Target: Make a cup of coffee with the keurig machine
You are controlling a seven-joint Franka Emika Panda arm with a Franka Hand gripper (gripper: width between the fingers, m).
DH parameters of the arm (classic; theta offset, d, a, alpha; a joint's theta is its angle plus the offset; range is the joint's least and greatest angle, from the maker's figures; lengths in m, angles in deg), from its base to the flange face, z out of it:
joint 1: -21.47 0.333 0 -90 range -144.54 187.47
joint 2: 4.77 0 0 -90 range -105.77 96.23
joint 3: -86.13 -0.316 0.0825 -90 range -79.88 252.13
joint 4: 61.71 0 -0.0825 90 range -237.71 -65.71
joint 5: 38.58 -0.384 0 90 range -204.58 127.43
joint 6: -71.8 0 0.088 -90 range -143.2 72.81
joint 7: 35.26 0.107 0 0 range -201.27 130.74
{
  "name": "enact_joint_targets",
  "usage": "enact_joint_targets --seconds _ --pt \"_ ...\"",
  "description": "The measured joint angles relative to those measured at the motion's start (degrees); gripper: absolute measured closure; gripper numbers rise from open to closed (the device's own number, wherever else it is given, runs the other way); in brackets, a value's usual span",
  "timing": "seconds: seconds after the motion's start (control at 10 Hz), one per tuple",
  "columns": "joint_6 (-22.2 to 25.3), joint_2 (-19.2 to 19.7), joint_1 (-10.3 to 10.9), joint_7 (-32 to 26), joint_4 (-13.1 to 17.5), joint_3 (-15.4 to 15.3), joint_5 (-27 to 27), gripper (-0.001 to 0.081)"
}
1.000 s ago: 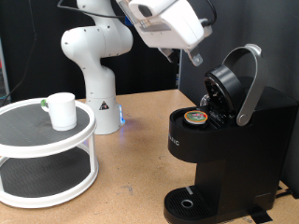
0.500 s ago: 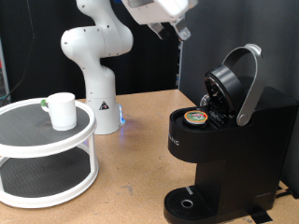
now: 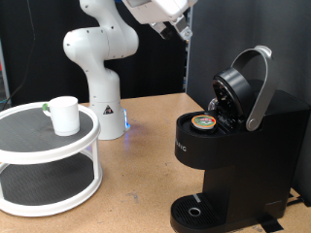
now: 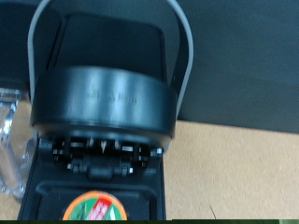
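At the top of the exterior frame, my gripper (image 3: 182, 29) hangs above the keurig machine (image 3: 233, 146); I cannot tell my fingers' spread. Lid raised, pod (image 3: 204, 121) seated; cup (image 3: 65, 115) on the rack (image 3: 49, 184), left. Approaching squarely seems wise.

No text reads clearly — the keurig machine (image 3: 233, 146) carries a front mark and the pod (image 3: 204, 121) a printed lid — both too small.
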Motion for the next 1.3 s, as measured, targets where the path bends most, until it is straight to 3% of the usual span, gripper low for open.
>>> enact_joint_targets --seconds 0.3,0.7,1.2,1.3 --pt "-0.20 0.13 1.05 1.11 -0.29 -2.11 -0.89 0.0001" --pt "-3.68 0.30 2.64 6.80 0.16 -7.17 -0.90 0.0001" --pt "-6.47 1.80 3.30 11.33 0.76 -11.90 -0.80 0.0001" --pt "-6.58 2.19 3.39 11.54 1.08 -12.48 -0.88 0.0104"
